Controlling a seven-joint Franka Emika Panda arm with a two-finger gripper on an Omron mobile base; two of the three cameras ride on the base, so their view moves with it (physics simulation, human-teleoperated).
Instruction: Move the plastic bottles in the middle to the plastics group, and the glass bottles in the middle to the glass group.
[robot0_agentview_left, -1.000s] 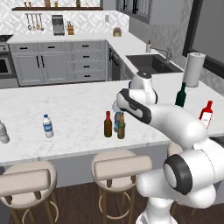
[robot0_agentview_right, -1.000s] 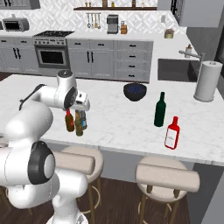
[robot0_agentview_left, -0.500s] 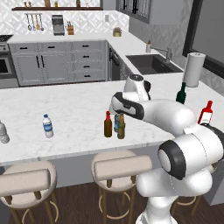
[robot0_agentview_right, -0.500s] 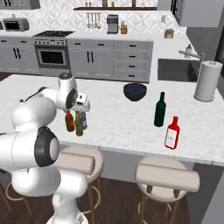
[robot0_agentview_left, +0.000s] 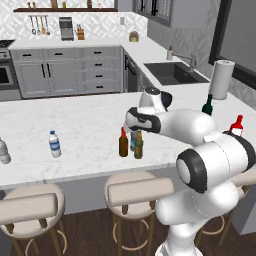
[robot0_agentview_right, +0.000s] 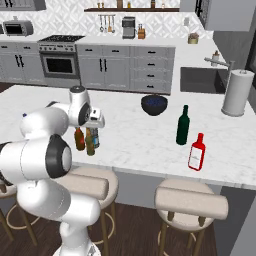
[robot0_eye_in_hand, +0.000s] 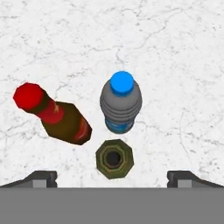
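Note:
Three small bottles stand close together mid-counter. The plastic bottle is greyish with a blue cap and label. One glass bottle is dark brown with a red top. The other is olive-amber. My gripper hangs open just above the cluster, pointing down, its fingertips wide apart and nothing between them. The plastics group, two clear water bottles, stands far left. The glass group, a green bottle and a red bottle, stands right.
A dark bowl sits behind the middle of the counter, and a paper towel roll stands by the sink at the back right. Stools line the counter's near edge. Bare marble lies between the cluster and each group.
The hand has shifted only slightly, staying over the three middle bottles. The jaws stayed open and no bottle moved.

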